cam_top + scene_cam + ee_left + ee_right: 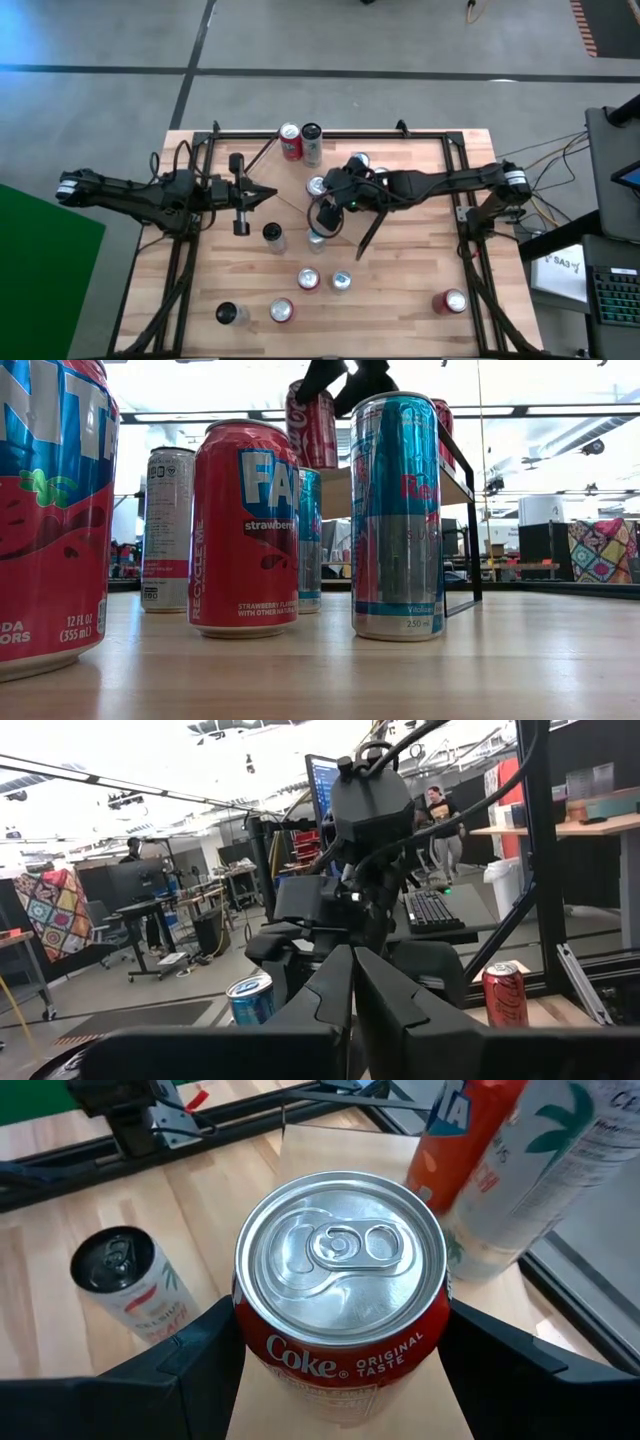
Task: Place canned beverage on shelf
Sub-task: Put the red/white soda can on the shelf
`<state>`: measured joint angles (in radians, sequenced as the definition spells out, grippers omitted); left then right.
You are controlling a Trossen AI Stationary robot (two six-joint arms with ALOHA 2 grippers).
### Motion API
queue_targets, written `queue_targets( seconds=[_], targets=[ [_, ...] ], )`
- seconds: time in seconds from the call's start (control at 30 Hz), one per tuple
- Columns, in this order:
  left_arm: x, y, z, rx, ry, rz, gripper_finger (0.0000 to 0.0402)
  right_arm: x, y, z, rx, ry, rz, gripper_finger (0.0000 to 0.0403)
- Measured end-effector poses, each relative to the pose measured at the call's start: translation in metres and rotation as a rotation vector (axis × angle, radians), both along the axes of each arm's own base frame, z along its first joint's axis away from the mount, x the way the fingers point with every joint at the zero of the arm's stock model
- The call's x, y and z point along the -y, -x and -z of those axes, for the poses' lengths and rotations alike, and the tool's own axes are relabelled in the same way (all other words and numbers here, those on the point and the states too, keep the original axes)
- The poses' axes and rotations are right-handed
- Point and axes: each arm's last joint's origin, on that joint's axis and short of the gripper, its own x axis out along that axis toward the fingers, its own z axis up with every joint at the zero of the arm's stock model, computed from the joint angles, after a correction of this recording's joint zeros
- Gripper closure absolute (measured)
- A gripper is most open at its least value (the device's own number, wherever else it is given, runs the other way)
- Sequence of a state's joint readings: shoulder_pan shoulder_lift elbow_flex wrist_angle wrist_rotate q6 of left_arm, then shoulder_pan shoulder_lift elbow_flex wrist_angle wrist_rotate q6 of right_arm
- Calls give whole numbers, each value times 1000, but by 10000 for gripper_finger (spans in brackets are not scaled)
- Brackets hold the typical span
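Observation:
A red Coke can (340,1310) stands over the light-wood shelf (330,1145) near the table's middle, with my right gripper (340,1348) shut on it. From table height the can (312,425) shows at the level of the shelf's top (338,495). I cannot tell whether its base rests there. A second red can (443,420) stands on the shelf by its black end frame (462,510). My left gripper (268,196) hovers shut left of the shelf, touching nothing. My right gripper pinches the Coke can's round wall (250,1350) between its two fingers, one on each opposite side, a little below the top rim. The fingers (190,1365) come from the table's right, slanting down. The can stays nearly upright, lid up.
A red can (291,142) and a pale can (311,145) stand at the far edge. A black-topped can (272,235) stands near the shelf. Several more cans (308,280) are spread along the near side, and one (450,302) at the near right. Black rails (460,200) border the table.

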<state>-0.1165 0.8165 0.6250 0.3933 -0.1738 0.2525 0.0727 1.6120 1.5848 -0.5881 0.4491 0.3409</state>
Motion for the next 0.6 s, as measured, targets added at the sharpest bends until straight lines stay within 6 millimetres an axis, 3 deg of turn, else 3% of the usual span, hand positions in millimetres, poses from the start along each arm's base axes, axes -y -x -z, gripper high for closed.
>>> queue_targets(
  seconds=[0.6],
  targets=[
    [0,0,0,2,17,4,402,0,-6,10,26,-79,95,124]
  ],
)
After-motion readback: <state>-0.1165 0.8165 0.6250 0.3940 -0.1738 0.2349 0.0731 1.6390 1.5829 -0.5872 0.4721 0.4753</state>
